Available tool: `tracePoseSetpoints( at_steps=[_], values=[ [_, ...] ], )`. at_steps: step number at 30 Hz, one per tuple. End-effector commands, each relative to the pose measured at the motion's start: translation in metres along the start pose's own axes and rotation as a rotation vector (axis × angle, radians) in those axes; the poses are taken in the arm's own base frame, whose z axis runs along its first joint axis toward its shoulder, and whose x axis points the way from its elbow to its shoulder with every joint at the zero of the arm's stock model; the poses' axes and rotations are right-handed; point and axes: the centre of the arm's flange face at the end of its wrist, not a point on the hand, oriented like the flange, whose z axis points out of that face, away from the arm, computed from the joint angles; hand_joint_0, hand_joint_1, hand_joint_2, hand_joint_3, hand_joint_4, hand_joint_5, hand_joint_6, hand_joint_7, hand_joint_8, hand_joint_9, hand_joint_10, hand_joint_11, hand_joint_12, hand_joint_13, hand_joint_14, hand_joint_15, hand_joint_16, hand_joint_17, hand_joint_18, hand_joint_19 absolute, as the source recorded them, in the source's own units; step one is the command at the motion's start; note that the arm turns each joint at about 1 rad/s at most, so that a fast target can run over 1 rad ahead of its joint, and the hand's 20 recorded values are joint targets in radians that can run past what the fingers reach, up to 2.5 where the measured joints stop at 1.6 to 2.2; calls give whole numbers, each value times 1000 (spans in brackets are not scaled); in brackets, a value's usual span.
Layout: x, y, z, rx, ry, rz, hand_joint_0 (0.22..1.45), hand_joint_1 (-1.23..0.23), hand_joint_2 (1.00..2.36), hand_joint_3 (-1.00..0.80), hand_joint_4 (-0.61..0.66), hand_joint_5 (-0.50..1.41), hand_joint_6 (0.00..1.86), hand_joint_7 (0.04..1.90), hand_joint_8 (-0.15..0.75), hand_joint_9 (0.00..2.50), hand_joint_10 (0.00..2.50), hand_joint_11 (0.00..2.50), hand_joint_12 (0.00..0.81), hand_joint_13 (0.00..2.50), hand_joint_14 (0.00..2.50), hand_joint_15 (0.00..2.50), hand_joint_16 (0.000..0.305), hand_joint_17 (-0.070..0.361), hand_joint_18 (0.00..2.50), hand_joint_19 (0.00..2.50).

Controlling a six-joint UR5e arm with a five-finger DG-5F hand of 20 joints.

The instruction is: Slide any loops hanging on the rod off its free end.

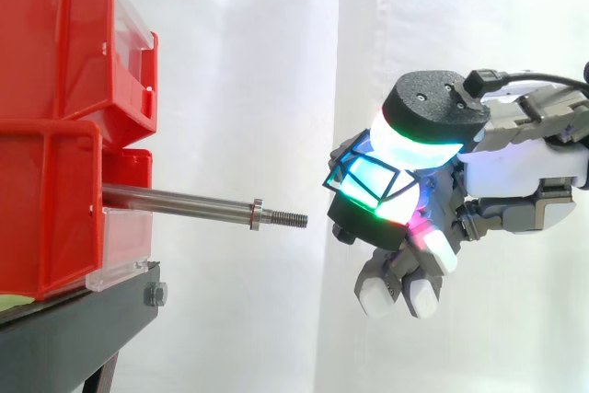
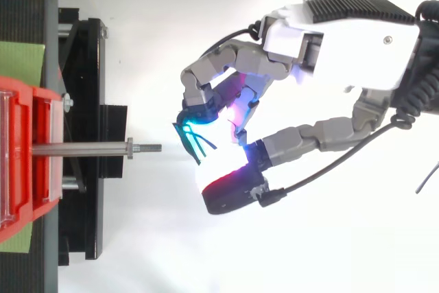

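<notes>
Hovering at three o'clock off the threaded steel rod [image 1: 184, 202], the hand [image 2: 329, 39] curled round a thin black loop [image 1: 353, 159], likely limp, pinchable anywhere.

2 red bins [image 1: 46, 209] on blk stand [image 1: 83, 338]; white curtain [image 1: 248, 62].

Open air between rod [image 1: 184, 202] tip and hand [image 1: 515, 170] with loop [image 2: 195, 143] (red bins [image 1: 51, 126] behind)

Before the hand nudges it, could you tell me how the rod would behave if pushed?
The rod looks like bare metal, so probably stiff and fairly heavy. One end sits in the red bin, so it should not roll. Its threaded tip may snag.
</notes>
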Motion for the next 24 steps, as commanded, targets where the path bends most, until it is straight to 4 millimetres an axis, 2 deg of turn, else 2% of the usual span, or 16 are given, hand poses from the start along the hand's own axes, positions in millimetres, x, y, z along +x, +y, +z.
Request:
tracePoseSetpoints(
  at_steps=[1,4,7,10,12,14,15,17,20,24],
  values=[
    [0,0,0,2,-4,-3,576,-725,1016,-298,140,-133,868,1319,354,1217,13,512,377,883,10,277,60,135,902,468],
    [0,0,0,2,-4,-3,562,-697,1020,-149,124,-125,857,1319,373,1236,14,514,392,898,9,270,64,143,926,459],
    [0,0,0,2,-4,0,576,-751,1018,13,112,-134,872,1327,401,1253,11,515,428,925,8,250,70,158,989,422],
    [0,0,0,2,-4,0,609,-786,1013,102,60,-163,903,1293,401,1214,11,524,431,928,8,249,71,160,999,412],
    [0,0,0,3,-3,1,612,-787,1014,76,91,-173,902,1246,393,1206,13,516,425,921,8,250,70,158,994,415],
    [0,0,0,2,-4,2,585,-756,1019,-48,108,-176,898,1202,374,1199,11,515,409,910,9,261,67,151,964,439],
    [1,1,0,1,-2,2,570,-723,1020,-148,128,-165,872,1269,355,1194,14,493,392,893,9,260,64,143,929,457],
    [1,1,0,-1,-2,2,563,-657,1017,-225,127,-144,835,1329,340,1207,11,424,375,883,9,250,62,138,909,470],
    [1,1,1,-3,-4,1,567,-568,1017,-220,159,-116,795,1228,342,1242,10,367,380,884,8,240,64,144,911,477],
    [1,1,1,-3,-4,1,573,-507,1016,-133,191,-82,733,1212,372,1275,12,364,407,899,8,238,70,157,933,471]
  ],
)
